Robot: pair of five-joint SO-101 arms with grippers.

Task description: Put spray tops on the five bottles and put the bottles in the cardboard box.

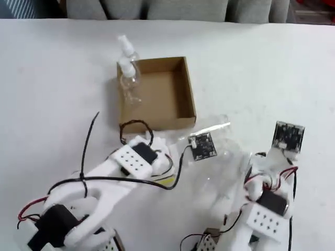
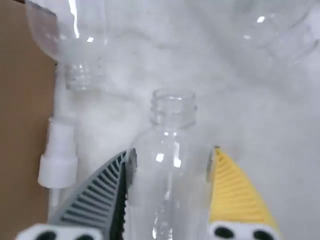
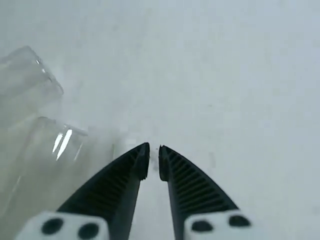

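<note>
Where the white table (image 1: 47, 78) runs wide and bare to the left and far right, the box (image 1: 189, 91) sits open near its middle, just beyond the two arms. Two capped bottles (image 1: 127, 73) stand at the box's far-left corner; whether they are inside the wall or just outside it is hard to tell from the high view. The left arm (image 1: 104, 178) lies slanted toward the box's near wall. The right arm (image 1: 267, 209) sits well apart at the table's near right edge, and what look like a few clear bottles (image 1: 220, 178) lie on the table between them. The left claw (image 2: 171, 160) is clamped on an open bottle (image 2: 173, 112). Its grey finger (image 2: 100, 200) is on one side and its yellow finger (image 2: 235, 195) on the other, both against the body below the shoulder, and the bare threaded neck points away from the wrist. A second bottle (image 2: 67, 35), also uncapped, lies just past it near the box's brown wall. A loose spray top (image 2: 58, 155) lies along that wall, beside the grey finger and apart from the open bottle. The right claw (image 3: 153, 162) is all but closed, with a thin slit between its black tips and nothing in it. It hovers over bare table with clear bottles (image 3: 35, 115) off to one side.
</note>
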